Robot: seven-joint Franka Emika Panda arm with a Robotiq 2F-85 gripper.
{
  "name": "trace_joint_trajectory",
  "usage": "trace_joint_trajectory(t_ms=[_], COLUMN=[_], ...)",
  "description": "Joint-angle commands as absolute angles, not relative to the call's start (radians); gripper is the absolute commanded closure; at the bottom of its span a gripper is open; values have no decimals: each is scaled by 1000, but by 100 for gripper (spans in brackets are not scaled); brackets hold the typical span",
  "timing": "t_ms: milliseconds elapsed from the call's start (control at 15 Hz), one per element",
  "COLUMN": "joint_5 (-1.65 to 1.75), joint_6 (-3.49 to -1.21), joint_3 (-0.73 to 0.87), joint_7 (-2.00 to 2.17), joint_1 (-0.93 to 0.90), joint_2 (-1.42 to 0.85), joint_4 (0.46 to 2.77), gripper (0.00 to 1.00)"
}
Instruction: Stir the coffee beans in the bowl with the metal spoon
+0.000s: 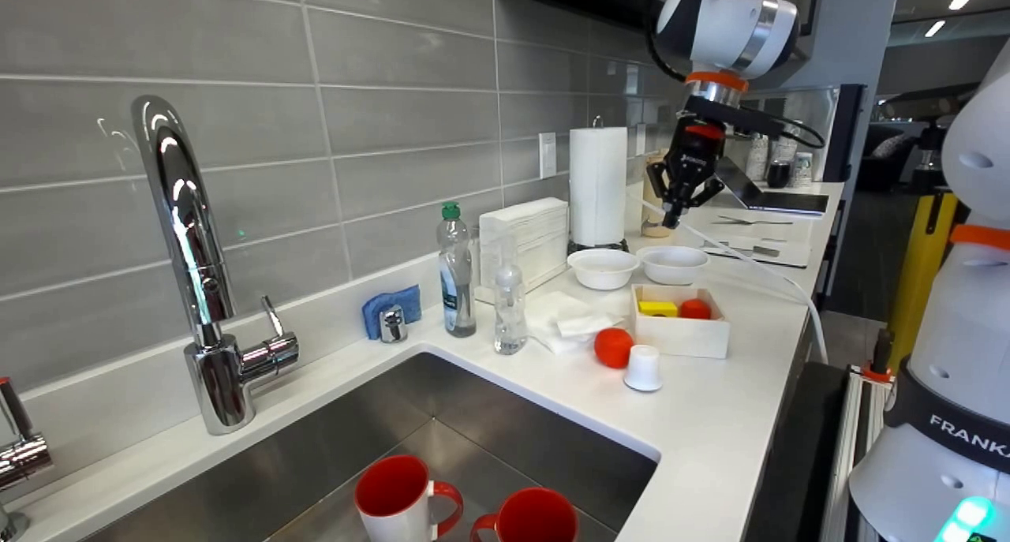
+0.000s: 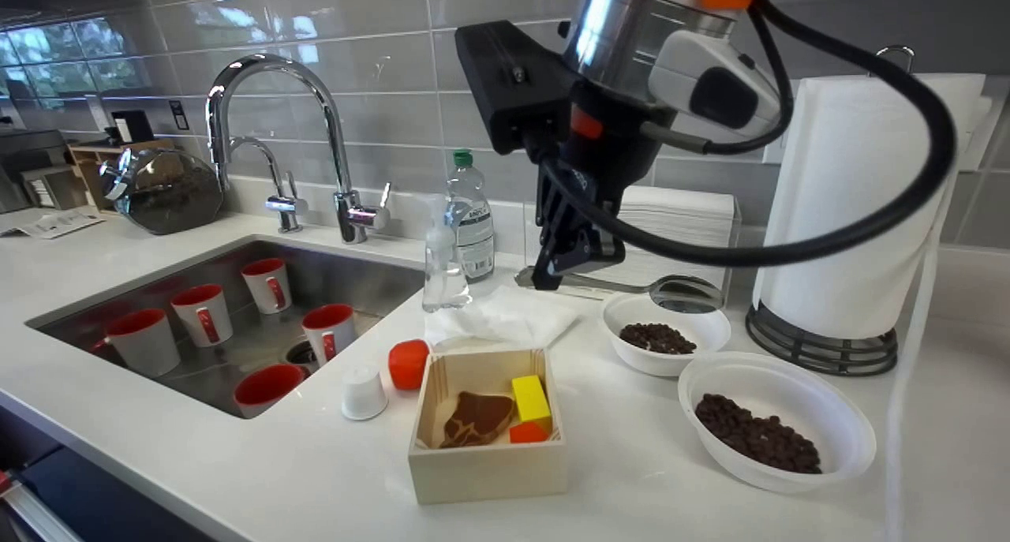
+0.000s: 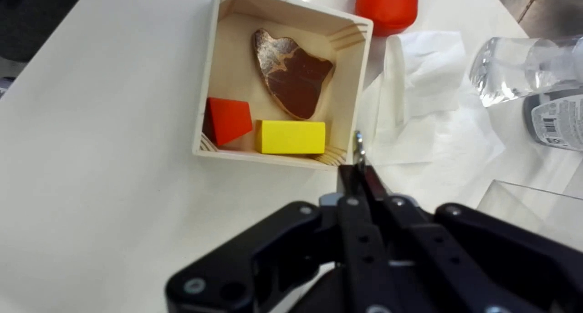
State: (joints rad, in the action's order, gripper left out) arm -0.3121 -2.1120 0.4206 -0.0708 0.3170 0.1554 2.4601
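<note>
My gripper (image 2: 552, 278) is shut on the metal spoon (image 2: 686, 293), which it holds roughly level above the counter. The spoon's head overlaps the far rim of a white bowl (image 2: 643, 358) with dark beans in an exterior view; the spoon's height over it is unclear. A second white bowl (image 2: 777, 384) with more brown beans stands nearer that camera. Both bowls (image 1: 604, 270) (image 1: 675, 267) show below the gripper (image 1: 675, 209) in an exterior view, their contents hidden there. In the wrist view a spoon end (image 3: 359, 146) sticks out between the closed fingertips (image 3: 357, 178); the bowls are out of view.
A wooden box (image 2: 489, 479) with toy food stands beside the bowls. A red toy (image 2: 408, 364), white cup (image 2: 364, 392), napkins (image 2: 497, 317), bottles (image 2: 472, 226) and a paper towel roll (image 2: 852, 211) are around. The sink (image 2: 260, 329) holds several red-and-white mugs.
</note>
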Motion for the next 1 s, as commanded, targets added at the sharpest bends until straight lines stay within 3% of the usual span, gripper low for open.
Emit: trace_joint_trajectory(t_ms=[0, 933], joint_5=[-340, -352], joint_6=[-2032, -1965], joint_3=[441, 371], joint_7=[-96, -45], joint_1=[349, 382], joint_2=[65, -263], joint_4=[2381, 2123], gripper=[99, 99])
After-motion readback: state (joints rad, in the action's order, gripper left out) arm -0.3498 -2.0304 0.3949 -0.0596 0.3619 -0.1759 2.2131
